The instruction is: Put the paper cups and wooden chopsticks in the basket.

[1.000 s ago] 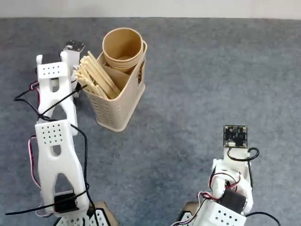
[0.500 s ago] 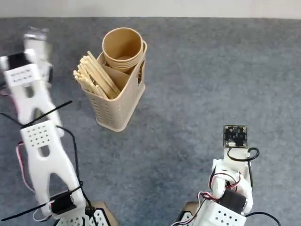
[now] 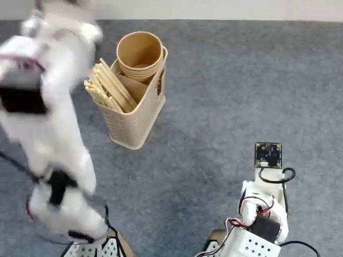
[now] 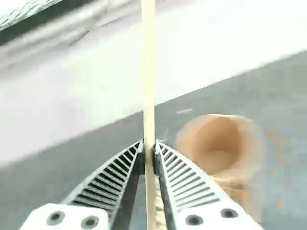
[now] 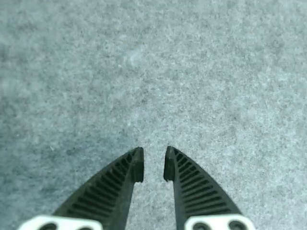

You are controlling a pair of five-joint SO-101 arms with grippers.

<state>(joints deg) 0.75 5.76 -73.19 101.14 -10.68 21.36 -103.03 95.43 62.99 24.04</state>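
Judging by its wrist view, left pincer (image 4: 149, 155) clamps a chopstick (image 4: 148, 86); right pincer (image 5: 152, 165) slightly apart.

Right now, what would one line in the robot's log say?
left end effector: shut on chopstick | right end effector: slightly open, empty | basket: holds cups, chopsticks

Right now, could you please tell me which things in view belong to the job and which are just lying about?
Job: basket, paper cups, bundled chopsticks inside it, single chopstick gripped in left claw.
Lying about: grey carpet; right claw, open over it.
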